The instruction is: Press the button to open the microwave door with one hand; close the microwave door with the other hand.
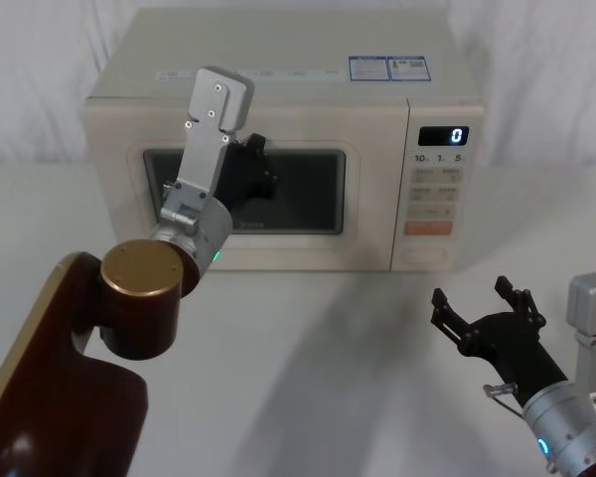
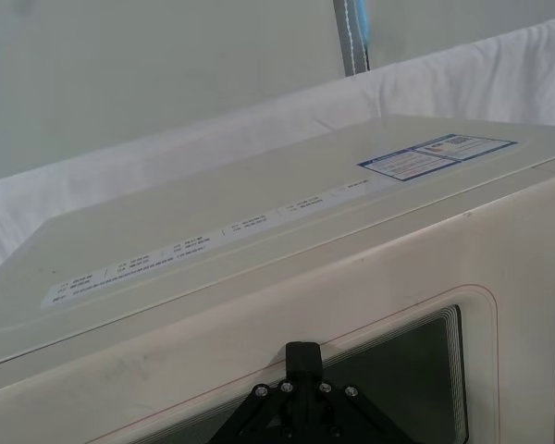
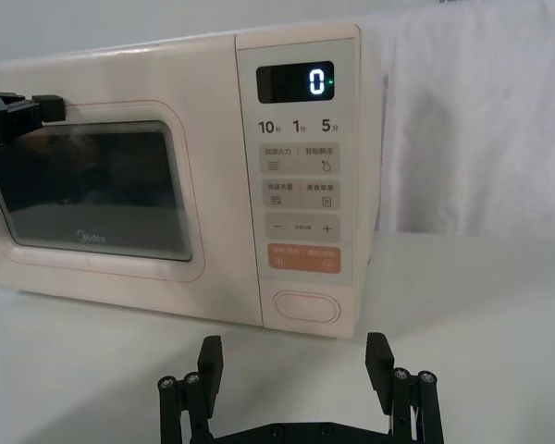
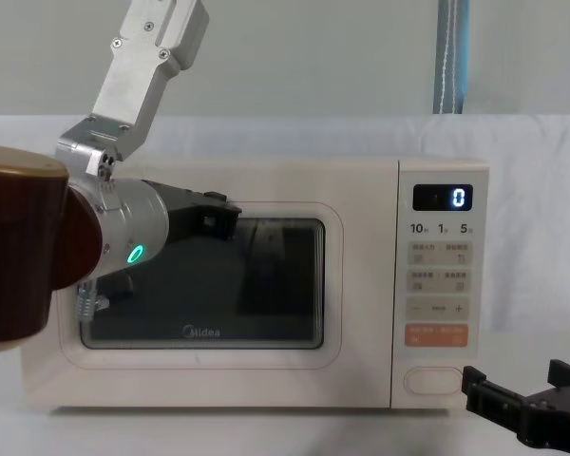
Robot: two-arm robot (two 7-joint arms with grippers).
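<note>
On the table (image 1: 308, 328) in the head view, the microwave (image 1: 278, 149) sits with its door (image 1: 243, 204) shut. The left gripper (image 1: 253, 169) is up against the window, and I cannot tell if its fingers are spread. The right gripper (image 1: 482, 318) is low, open and holding nothing. The button (image 1: 424, 255) is ahead of it, a bit to its left.

From the left wrist, the gripper sits right at the door (image 2: 259, 370). If it leans on the door, the press may not pop it open.

From the right wrist, the open right gripper (image 3: 296, 365) is just below the button (image 3: 305, 306). It could hit the orange key (image 3: 303, 256) if it goes too high.

From the chest, the right gripper (image 4: 527, 404) is low beside the button (image 4: 433, 380).
</note>
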